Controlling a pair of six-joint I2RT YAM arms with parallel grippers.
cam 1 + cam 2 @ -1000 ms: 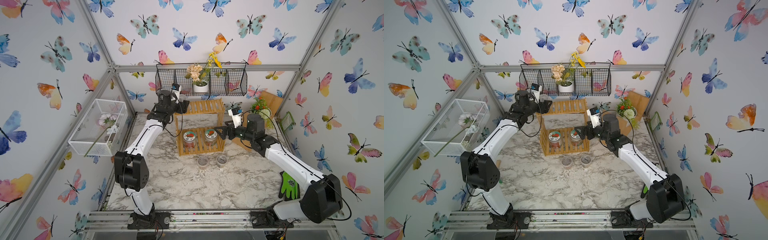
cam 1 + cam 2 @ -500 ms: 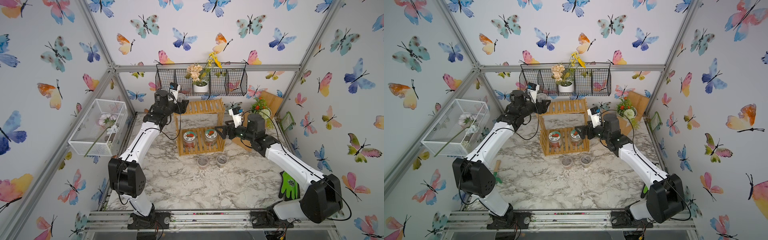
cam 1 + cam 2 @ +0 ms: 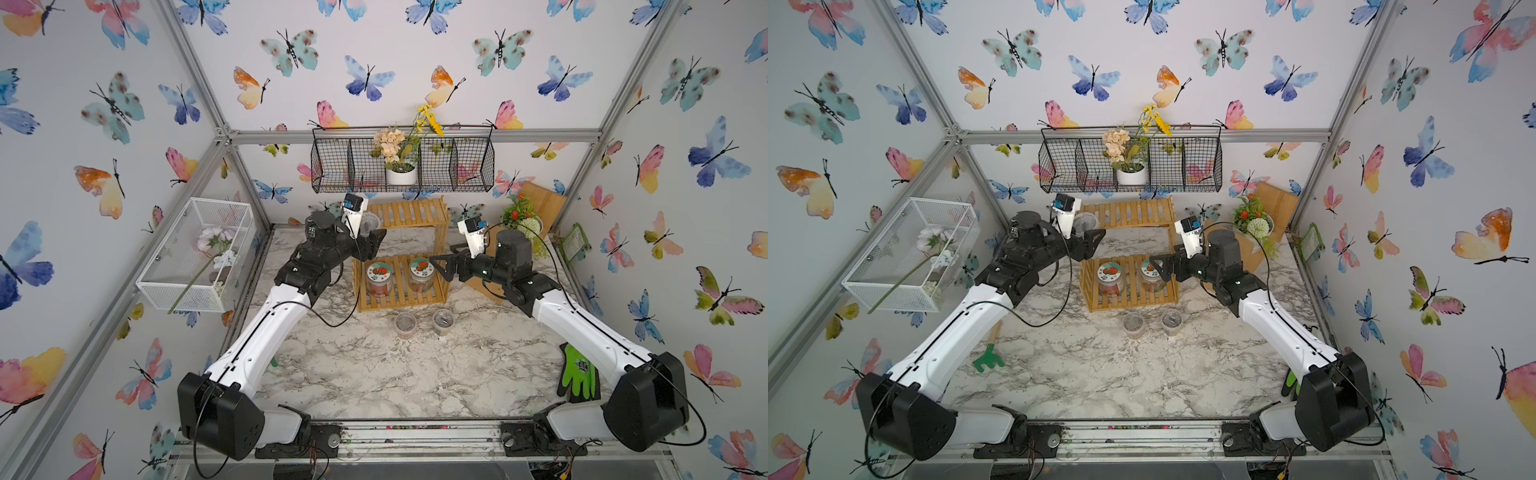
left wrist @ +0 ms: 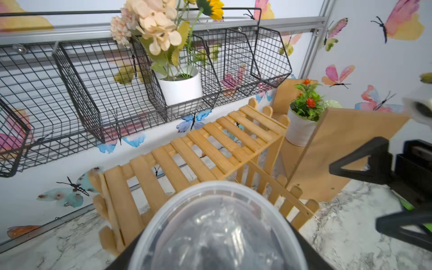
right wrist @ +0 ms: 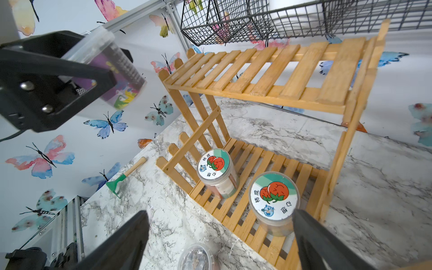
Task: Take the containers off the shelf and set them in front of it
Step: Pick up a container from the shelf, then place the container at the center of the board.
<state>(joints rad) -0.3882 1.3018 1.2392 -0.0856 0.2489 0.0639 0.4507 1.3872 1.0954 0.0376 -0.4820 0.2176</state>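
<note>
Clear plastic lidded cup with purple label [image 5: 109, 70]: clamped in left gripper [image 3: 371, 232], held aloft beside top tier of two-tier bamboo slatted shelf [image 3: 409, 212] (left end). Right gripper [image 3: 441, 257] gaping wide, empty, near clear white-lidded jar [image 5: 273, 198] on lower tier.

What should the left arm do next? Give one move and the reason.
Probably swing the left gripper forward and down, setting the purple-labelled cup on the table beside the nearer cup in front of the shelf: it is gripped, already off the top tier.
</note>
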